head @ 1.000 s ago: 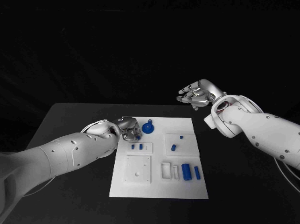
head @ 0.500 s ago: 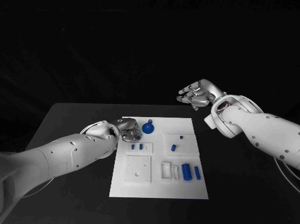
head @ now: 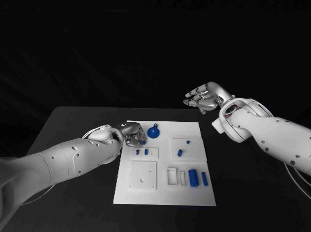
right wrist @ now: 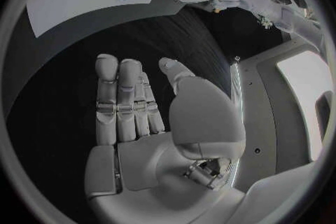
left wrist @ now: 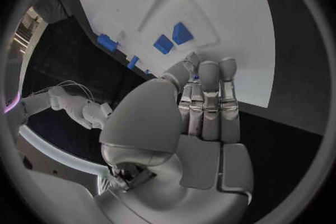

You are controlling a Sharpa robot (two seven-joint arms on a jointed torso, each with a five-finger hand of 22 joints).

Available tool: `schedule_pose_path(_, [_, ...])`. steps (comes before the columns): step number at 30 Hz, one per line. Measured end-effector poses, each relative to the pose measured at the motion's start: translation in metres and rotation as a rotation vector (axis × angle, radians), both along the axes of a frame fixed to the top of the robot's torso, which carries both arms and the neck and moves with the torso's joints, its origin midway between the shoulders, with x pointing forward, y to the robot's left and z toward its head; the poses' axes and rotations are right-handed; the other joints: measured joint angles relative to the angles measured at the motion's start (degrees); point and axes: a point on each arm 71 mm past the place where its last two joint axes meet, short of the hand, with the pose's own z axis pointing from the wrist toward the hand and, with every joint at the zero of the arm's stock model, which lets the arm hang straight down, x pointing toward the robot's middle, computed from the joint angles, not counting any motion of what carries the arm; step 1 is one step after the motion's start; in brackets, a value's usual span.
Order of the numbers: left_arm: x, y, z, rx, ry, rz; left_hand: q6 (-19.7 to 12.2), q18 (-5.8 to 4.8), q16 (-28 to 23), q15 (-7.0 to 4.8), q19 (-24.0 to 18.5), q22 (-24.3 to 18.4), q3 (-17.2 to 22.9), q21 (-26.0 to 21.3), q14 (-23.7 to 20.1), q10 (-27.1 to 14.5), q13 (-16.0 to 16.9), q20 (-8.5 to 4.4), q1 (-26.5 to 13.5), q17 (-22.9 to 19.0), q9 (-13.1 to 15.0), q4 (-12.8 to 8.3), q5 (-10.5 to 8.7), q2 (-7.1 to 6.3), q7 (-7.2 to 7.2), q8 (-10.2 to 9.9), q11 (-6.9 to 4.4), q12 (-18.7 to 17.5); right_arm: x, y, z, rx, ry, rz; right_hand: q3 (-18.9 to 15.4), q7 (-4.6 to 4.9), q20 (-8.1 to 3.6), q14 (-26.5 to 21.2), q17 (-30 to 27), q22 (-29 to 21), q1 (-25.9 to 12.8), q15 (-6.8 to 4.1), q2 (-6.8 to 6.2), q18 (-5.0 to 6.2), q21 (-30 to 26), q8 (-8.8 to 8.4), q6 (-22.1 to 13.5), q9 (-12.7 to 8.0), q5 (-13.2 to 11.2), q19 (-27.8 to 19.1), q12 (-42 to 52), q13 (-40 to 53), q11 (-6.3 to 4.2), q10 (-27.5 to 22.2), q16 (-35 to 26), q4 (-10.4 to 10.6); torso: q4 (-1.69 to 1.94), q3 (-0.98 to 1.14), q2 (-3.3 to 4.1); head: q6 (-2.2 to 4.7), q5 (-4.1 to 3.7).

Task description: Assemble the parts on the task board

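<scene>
Task board (head: 165,164), mid-counter: your blue parts (head: 193,177) mostly lie loose or stand in their recesses, so assembly looks early, with most seating left. Left hand (head: 132,134) at the board's far left corner, fingers (left wrist: 209,102) part open just above a small blue piece. Right hand (head: 205,98) raised well clear, fingers apart, empty.

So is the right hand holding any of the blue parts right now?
No, the right hand is raised clear of the task board, its fingers stretched out with nothing between them in the right wrist view.

White task board (head: 164,193) on a black table (head: 71,125), blue parts (head: 193,177), silver fingers (left wrist: 210,101) just above something perhaps blue
</scene>
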Motion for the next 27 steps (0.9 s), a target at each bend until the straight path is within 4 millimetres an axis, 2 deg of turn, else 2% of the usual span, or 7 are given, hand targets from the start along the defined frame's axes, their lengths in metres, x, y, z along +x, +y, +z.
schedule_pose_path(11, [0.001,0.008,0.000,0.004,-0.004,0.019,-3.57,0.00,0.00,0.00,0.00,0.00,0.55,0.00,0.00,-0.21,0.00,0.00,0.06,-0.22,-0.06,0.24,0.00,-0.66,-0.92,0.00,0.21,0.00,0.000,-0.002,0.000,-0.002,0.001,-0.004,0.36,0.00,0.00,0.00,-0.07,-0.19,0.09,0.00,-0.09,-0.04,-0.37,0.00,0.00,0.00,-0.03,0.00,-0.54,-0.16,0.71,-0.94,0.00,-0.36,0.00,-0.03,0.01,0.07,-0.10])
schedule_pose_path(13, [0.002,0.010,0.000,0.004,-0.006,0.026,-4.22,0.00,0.00,0.00,0.00,0.00,0.71,0.00,0.00,-0.21,0.00,0.00,0.24,-0.29,-0.06,0.41,0.00,-0.85,-1.12,0.00,0.21,0.00,0.000,-0.002,0.000,-0.003,0.002,-0.004,1.16,0.06,0.21,0.00,-0.07,-0.23,0.71,0.00,-0.56,-0.01,-0.38,0.00,0.06,0.00,-0.49,0.21,-0.70,-0.17,0.74,-1.14,0.00,-1.17,0.00,-0.05,0.01,0.07,-0.13])
schedule_pose_path(18, [0.003,0.020,0.003,-0.009,-0.014,0.047,-4.03,0.04,-0.25,0.21,-0.35,0.00,1.19,-0.18,-0.51,-0.41,0.00,0.32,0.24,-0.54,-0.05,0.39,0.28,-0.85,-0.34,0.00,0.41,0.00,0.000,-0.003,-0.002,-0.012,0.009,-0.001,3.33,0.54,0.22,-0.21,-0.07,-0.21,2.19,0.21,-0.37,0.54,-0.38,0.00,0.90,0.00,-0.99,0.20,-0.95,-0.28,0.87,-2.32,0.28,-3.82,0.05,-0.05,0.01,0.20,-0.28])
schedule_pose_path(21, [0.004,0.027,0.011,-0.054,-0.028,0.070,-1.02,0.12,-3.55,0.65,-2.98,0.00,1.56,-2.26,-3.44,-0.85,0.00,0.70,0.01,-1.99,-0.04,0.43,1.12,-1.08,1.19,0.00,0.80,0.00,-0.001,-0.003,-0.005,-0.031,0.017,0.009,6.33,0.35,0.23,-0.22,0.02,0.08,2.17,0.21,-0.40,0.83,-0.44,0.00,2.23,-0.03,-3.57,0.20,-0.98,-0.36,1.14,-3.25,0.65,-5.81,0.08,-0.05,0.00,0.24,-0.51])
schedule_pose_path(23, [0.006,0.032,0.019,-0.102,-0.040,0.089,0.47,0.14,-6.11,0.79,-4.15,-0.19,1.58,-3.86,-4.38,-0.85,0.00,0.96,-0.13,-3.17,0.00,0.47,1.12,-1.23,1.44,0.00,0.80,0.00,-0.003,-0.001,-0.009,-0.052,0.024,0.021,7.96,0.18,0.35,-0.22,0.05,0.32,2.02,0.21,-0.54,0.83,-0.07,0.00,2.79,-0.03,-4.35,0.31,-0.98,-0.42,1.35,-3.67,0.69,-6.72,0.08,-0.05,-0.03,0.27,-0.70])
schedule_pose_path(24, [0.006,0.034,0.023,-0.127,-0.044,0.097,0.90,0.14,-7.85,1.02,-4.74,-0.69,1.34,-4.96,-4.72,-0.85,0.00,1.05,-0.13,-3.95,0.00,0.71,1.12,-1.22,1.60,0.00,0.80,0.00,-0.004,-0.001,-0.011,-0.064,0.027,0.028,8.36,0.09,0.43,-0.22,0.05,0.33,1.93,0.21,-0.63,1.37,0.31,0.00,3.25,-0.03,-4.94,0.40,-0.98,-0.43,1.54,-4.42,0.69,-7.11,0.08,-0.05,-0.03,0.31,-0.75])
schedule_pose_path(27, [0.008,0.041,0.038,-0.216,-0.057,0.124,0.99,0.14,-12.68,1.47,-6.28,-2.35,0.86,-7.91,-6.23,-1.03,0.00,1.63,-0.52,-6.08,0.00,1.19,1.12,-1.61,1.69,0.00,0.98,0.00,-0.007,0.003,-0.018,-0.109,0.036,0.051,9.03,0.12,0.43,-0.01,0.05,0.33,1.81,0.42,-0.76,1.39,0.68,0.00,3.28,-0.03,-6.09,0.40,-0.98,-0.49,1.60,-4.72,0.94,-7.78,0.07,-0.02,-0.08,0.41,-0.86])
